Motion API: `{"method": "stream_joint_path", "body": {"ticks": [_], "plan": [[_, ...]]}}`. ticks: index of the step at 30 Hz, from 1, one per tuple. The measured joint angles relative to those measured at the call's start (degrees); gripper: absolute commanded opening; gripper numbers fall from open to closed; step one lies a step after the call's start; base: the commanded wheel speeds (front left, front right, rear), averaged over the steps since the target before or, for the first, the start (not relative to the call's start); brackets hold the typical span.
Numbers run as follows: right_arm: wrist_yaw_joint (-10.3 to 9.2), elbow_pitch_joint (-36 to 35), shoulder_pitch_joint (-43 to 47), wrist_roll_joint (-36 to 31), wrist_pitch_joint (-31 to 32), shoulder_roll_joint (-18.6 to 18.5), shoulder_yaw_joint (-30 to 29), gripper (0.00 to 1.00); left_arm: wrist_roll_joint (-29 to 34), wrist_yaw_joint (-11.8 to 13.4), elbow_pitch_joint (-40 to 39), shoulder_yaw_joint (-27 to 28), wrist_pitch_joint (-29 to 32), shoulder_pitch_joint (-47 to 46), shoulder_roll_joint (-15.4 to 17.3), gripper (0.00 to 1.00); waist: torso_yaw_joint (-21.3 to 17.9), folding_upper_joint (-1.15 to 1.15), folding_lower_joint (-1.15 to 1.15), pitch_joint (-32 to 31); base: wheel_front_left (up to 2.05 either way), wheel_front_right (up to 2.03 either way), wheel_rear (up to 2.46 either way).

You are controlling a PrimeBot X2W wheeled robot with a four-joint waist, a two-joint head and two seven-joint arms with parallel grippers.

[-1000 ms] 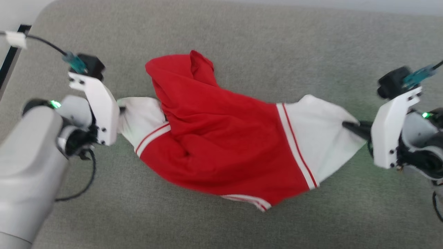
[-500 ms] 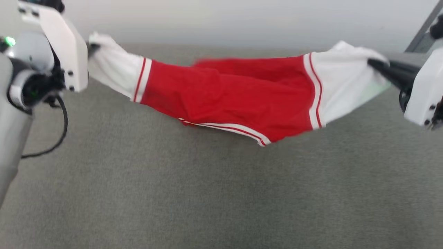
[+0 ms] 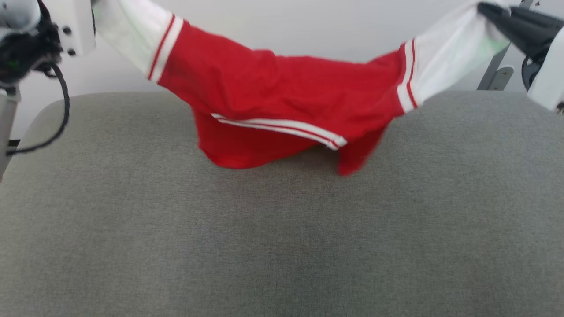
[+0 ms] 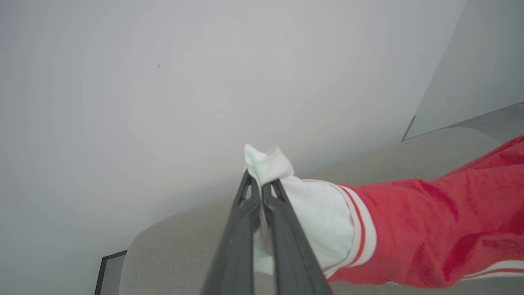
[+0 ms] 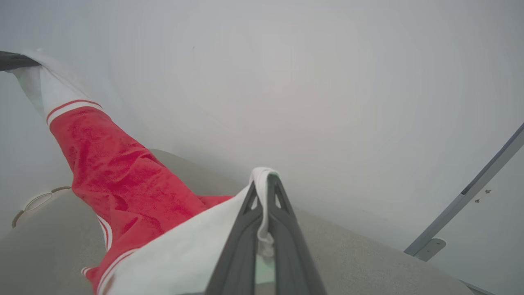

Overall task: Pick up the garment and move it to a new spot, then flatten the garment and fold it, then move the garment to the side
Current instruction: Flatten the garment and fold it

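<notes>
Dark grey and pressed together, your two grippers each pinch one white sleeve of the single garment [image 3: 273, 92]. The left gripper [image 4: 257, 186] has its jaws clamped on the bunched cuff of the left sleeve [image 4: 315, 217], a tuft of white cloth poking out past the tips. The right gripper [image 5: 264, 184] nips the right sleeve [image 5: 192, 254] the same way, with a fold of fabric looped over its tips and a strip hanging down between them. Between the two grips the red T-shirt hangs in the air as a sagging span, high at both upper corners of the head view and lowest in the middle. There one red-and-white striped band [image 3: 282, 127] runs across the front, and two red folds droop beneath it. You cannot tell whether those folds touch the grey upholstered surface [image 3: 282, 229] below or hang just above it; a soft shadow lies under them. Behind the shirt stands one pale wall [image 3: 308, 31]. One black cable [image 3: 61, 105] loops down beside the left arm, and one grey metal strut [image 3: 493, 75] leans against the wall near the right gripper, apart from the cloth.
</notes>
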Motion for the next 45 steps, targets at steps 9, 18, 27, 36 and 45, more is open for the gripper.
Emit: {"method": "stream_joint_path", "body": {"ticks": [9, 18, 27, 36, 45], "plan": [[0.0, 4.3, -6.5, -0.7, -6.6, -0.2, 2.8, 0.0, 1.8, -0.4, 2.5, -0.1, -3.1, -6.0, -1.0, 0.0, -0.6, 0.0, 0.0, 1.9, 0.0, 0.0, 0.0], [0.0, 14.2, -15.5, -5.7, -19.4, 0.2, 7.9, 0.0, 6.6, -0.8, 8.5, -1.0, -12.6, -11.5, -3.6, 0.0, -0.9, 0.0, 0.0, 7.4, 0.0, 0.0, 0.0], [0.0, 28.5, -29.1, -17.0, -41.9, 2.1, 12.4, 0.0, 13.2, -0.2, 16.0, -0.9, -31.4, -22.1, -6.5, 0.0, -0.7, 0.0, 0.0, 15.2, 0.0, 0.0, 0.0], [0.02, 39.7, -34.1, -23.0, -55.9, 4.6, 16.8, 0.0, 15.0, -1.5, 23.1, -1.9, -46.4, -23.6, -8.9, 0.0, 0.5, 0.0, 0.0, 20.3, 0.0, 0.0, 0.0], [0.01, 41.1, -25.1, -12.2, -50.5, 2.2, 26.3, 0.0, 11.0, -2.1, 32.2, -4.8, -42.8, -12.7, -10.7, 0.0, 1.7, 0.0, 0.0, 20.2, 0.0, 0.0, 0.0]]}}
